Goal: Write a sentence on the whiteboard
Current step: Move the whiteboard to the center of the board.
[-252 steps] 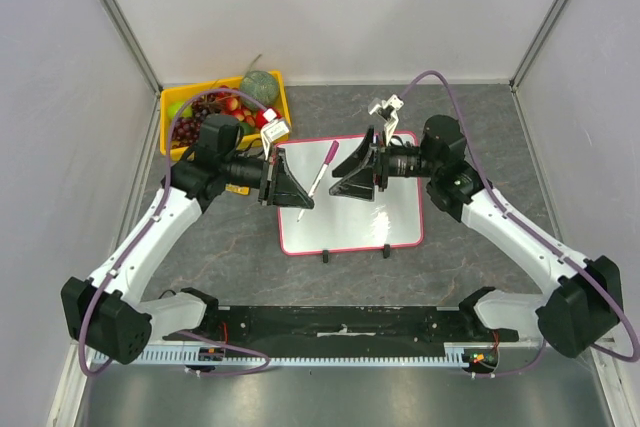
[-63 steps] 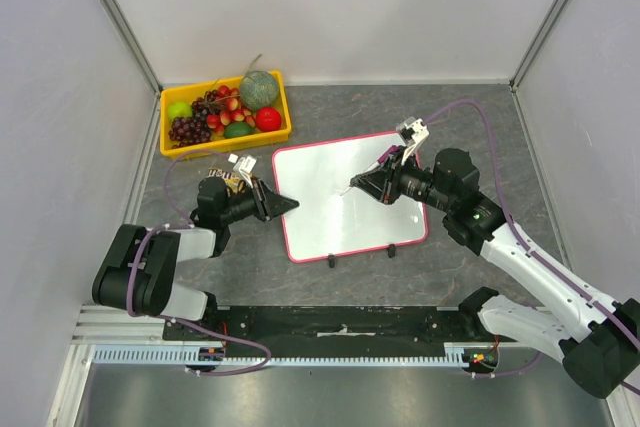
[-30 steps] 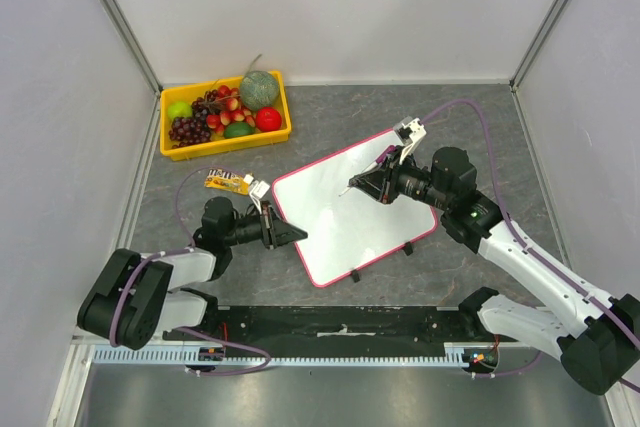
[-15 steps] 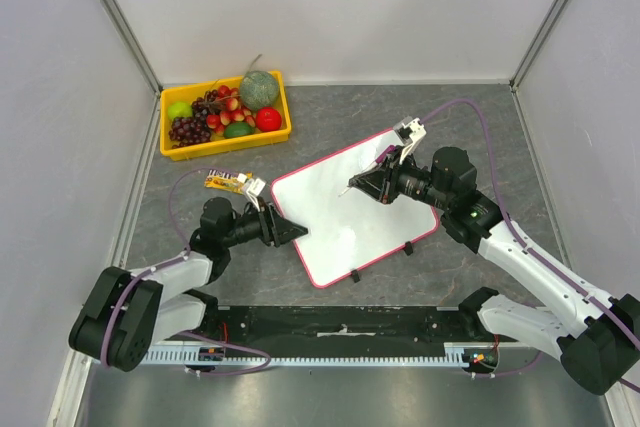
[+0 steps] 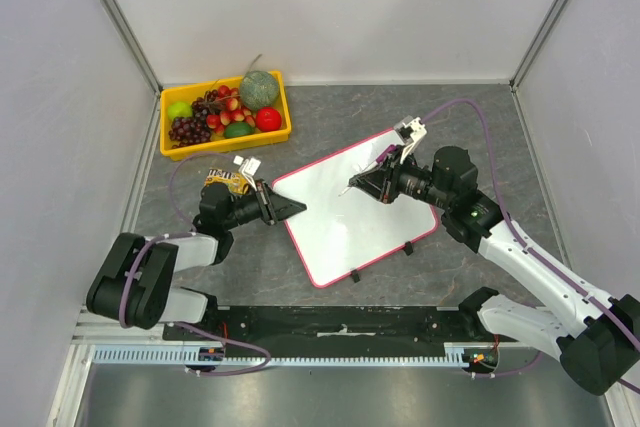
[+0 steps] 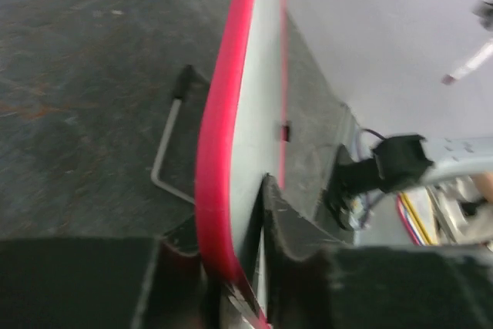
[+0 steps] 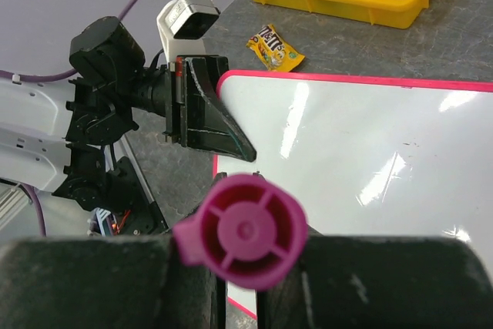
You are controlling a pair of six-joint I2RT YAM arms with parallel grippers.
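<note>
The whiteboard (image 5: 360, 212) lies skewed on the table, its right end turned away from me, and its glossy face (image 7: 370, 152) is blank: the sentence does not show anywhere on it. My left gripper (image 5: 297, 209) is shut on the board's pink-red rim (image 6: 219, 159) near the left corner, one finger on each face. My right gripper (image 5: 357, 187) hovers over the board's middle, shut on a magenta marker (image 7: 245, 230) that I see end-on. The marker's tip (image 5: 346, 192) points down and left at the board. In the right wrist view the left gripper (image 7: 214, 125) clamps the board's corner.
A yellow tray (image 5: 170, 147) full of fruit stands at the back left. A candy packet (image 5: 218, 181) lies between it and the left arm. The board's black feet (image 5: 353, 274) stick out at its near edge, and a wire leg (image 6: 166, 156) shows underneath.
My left gripper let go of the board's near-left rim, moved up along it toward the candy packet and shut on it again. The board has turned askew; the right arm has barely moved.
</note>
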